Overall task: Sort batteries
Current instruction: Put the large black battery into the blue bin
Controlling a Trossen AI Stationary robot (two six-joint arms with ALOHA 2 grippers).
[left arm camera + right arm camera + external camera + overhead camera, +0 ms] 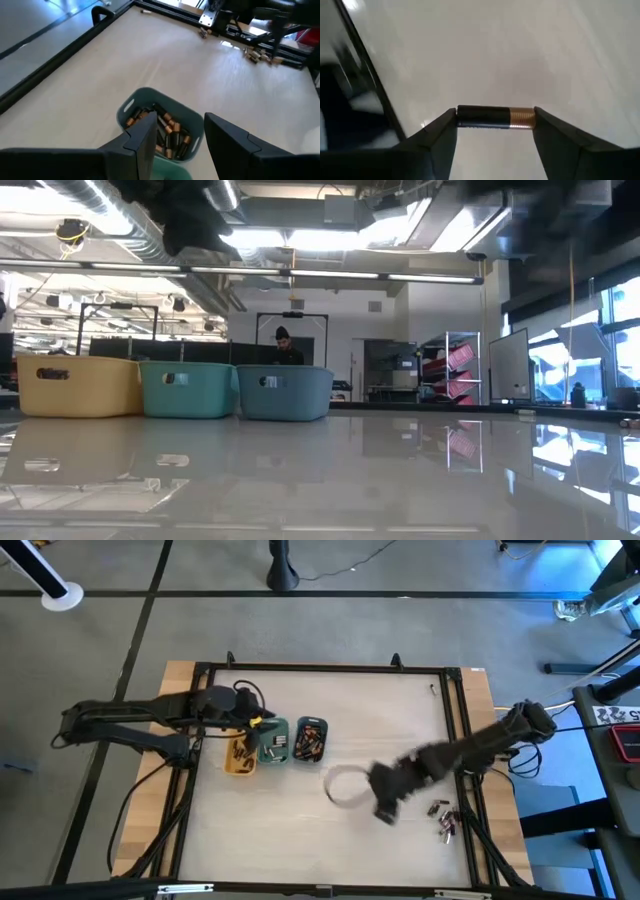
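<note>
My right tool (pixel 495 120) pinches one battery (pixel 496 118) end to end, above the table (pixel 330 700) near its right side. Held only by its tips, I think it could slip out and roll away if I swing fast toward the trays. My left tool (pixel 177 132) hangs half open and empty over the back of the green tray. A few loose batteries (pixel 442 817) lie by the right edge. My right arm looks blurry from above, so I can't see its tool there.
</note>
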